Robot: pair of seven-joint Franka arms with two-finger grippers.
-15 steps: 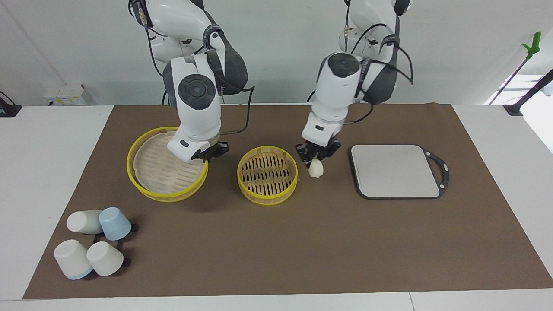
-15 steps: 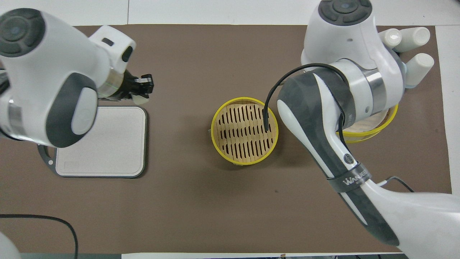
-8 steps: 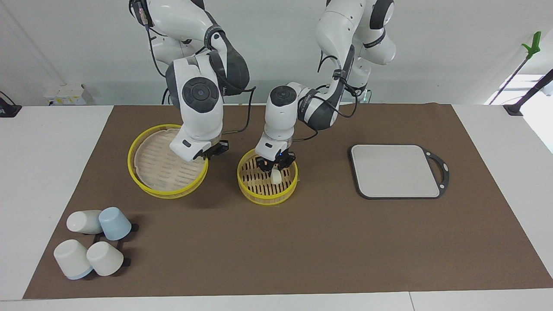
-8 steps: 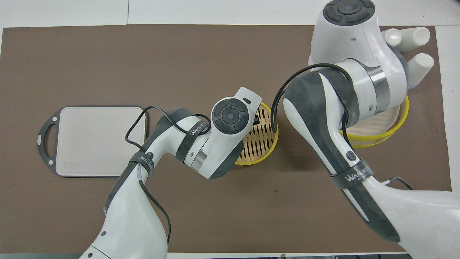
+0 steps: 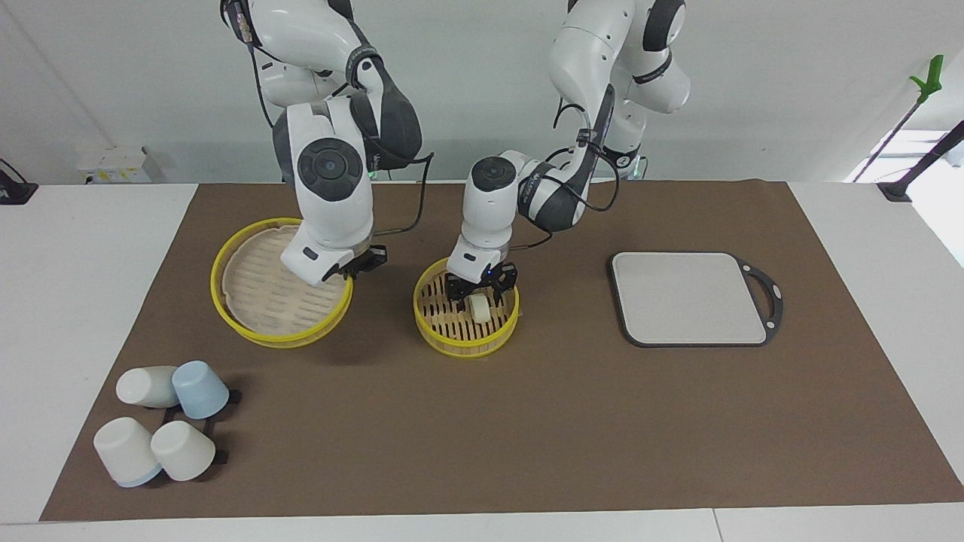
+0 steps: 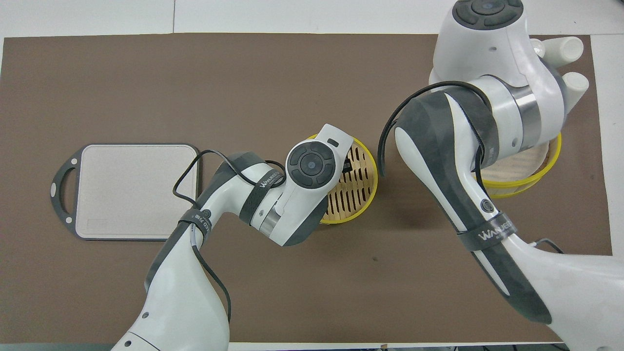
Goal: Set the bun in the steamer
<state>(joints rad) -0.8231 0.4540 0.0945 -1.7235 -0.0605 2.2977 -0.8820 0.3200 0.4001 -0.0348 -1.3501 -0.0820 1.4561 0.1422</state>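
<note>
Bun, a small cream-white rounded lump of dough, lies on the beige slatted floor of the round yellow-rimmed bamboo-style steamer basket, directly under the left gripper, whose two black fingers stand spread apart on either side of it and just above it, no longer pinching it; in the overhead view the left arm's white wrist covers the bun and much of the basket. Toward the right arm's end of the table from that gripper, the right gripper holds the matching yellow-rimmed slatted steamer lid by its rim, fingers closed on the edge, the lid tilted and lifted above the brown table mat. Toward the left arm's end from the left gripper lies a grey rectangular board with a dark looped handle, flat on the mat and well apart from the basket. Out beside the mat's corner below the right gripper in the facing view sits a cluster of white and pale blue cups, tipped on their sides
</note>
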